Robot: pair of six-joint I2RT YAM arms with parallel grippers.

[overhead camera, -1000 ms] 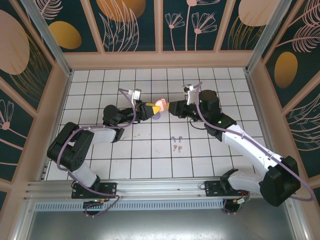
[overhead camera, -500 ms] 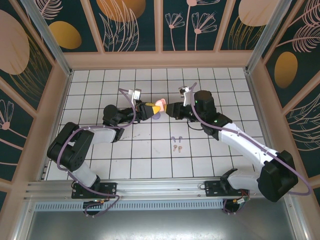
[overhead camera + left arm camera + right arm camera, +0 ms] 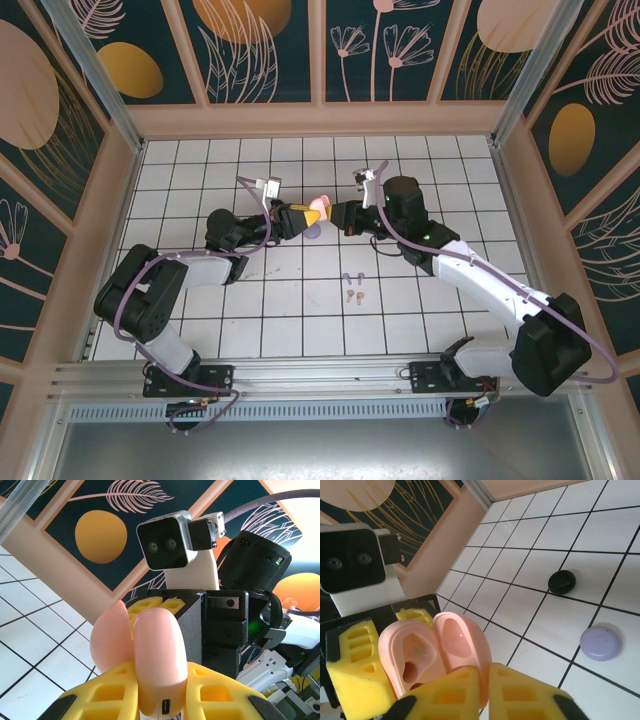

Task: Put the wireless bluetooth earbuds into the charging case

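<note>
Left gripper is clamped on the open pink charging case, held above the table's middle; your right gripper is pinched shut on its other half. Tug unevenly and you could strain the hinge or drop it. Earbuds lie on tiles nearer you, too small to judge orientation.
</note>
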